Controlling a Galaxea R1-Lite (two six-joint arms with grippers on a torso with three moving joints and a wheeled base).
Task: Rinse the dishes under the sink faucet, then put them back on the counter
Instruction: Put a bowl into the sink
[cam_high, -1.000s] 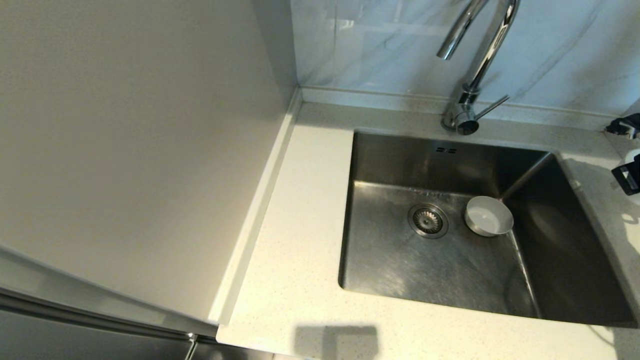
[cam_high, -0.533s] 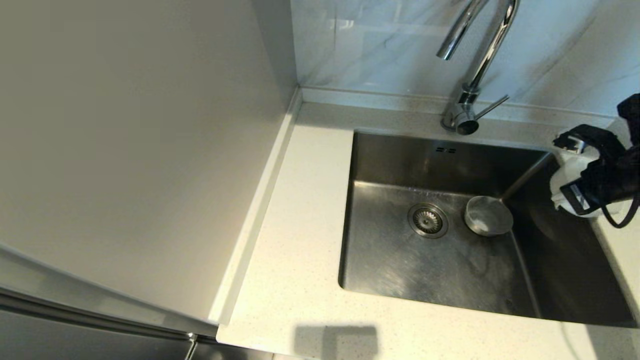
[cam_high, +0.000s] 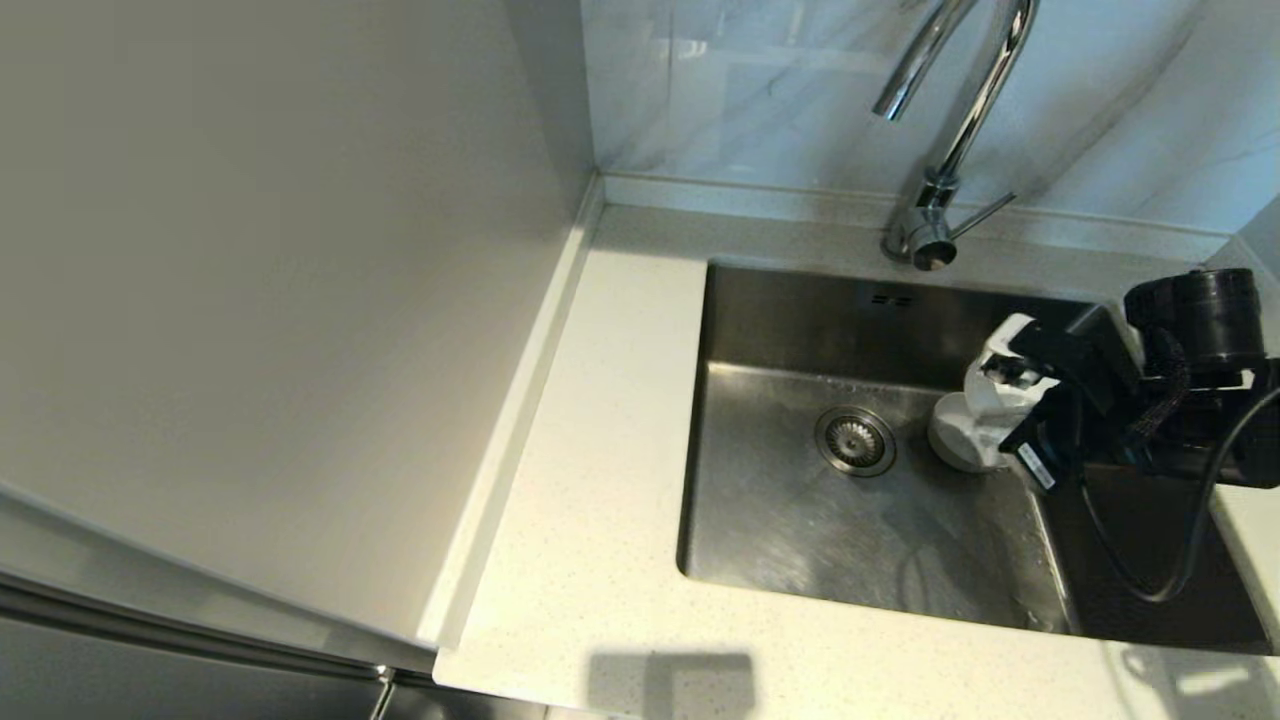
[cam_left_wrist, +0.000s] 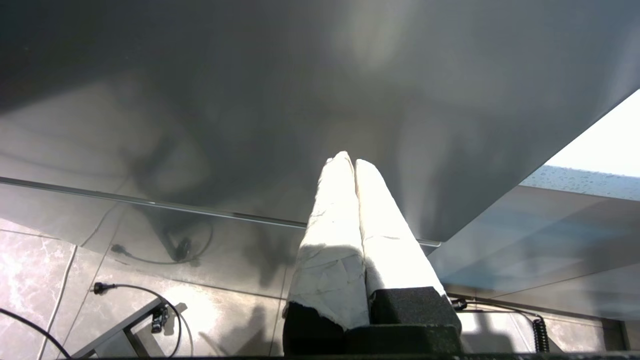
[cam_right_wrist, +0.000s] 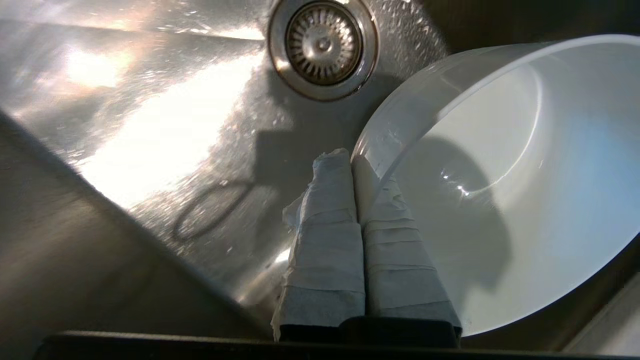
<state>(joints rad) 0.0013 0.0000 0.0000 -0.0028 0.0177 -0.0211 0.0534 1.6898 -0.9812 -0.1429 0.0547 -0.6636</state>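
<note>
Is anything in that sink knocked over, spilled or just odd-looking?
Nothing looks spilled or broken. One white bowl sits in the sink beside the drain strainer, right way up. The right gripper is just above it, holding a second white bowl by its rim. The left gripper is parked off to the side, jaws shut.

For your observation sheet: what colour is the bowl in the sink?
White; the bowl shows best in the head view.
</note>
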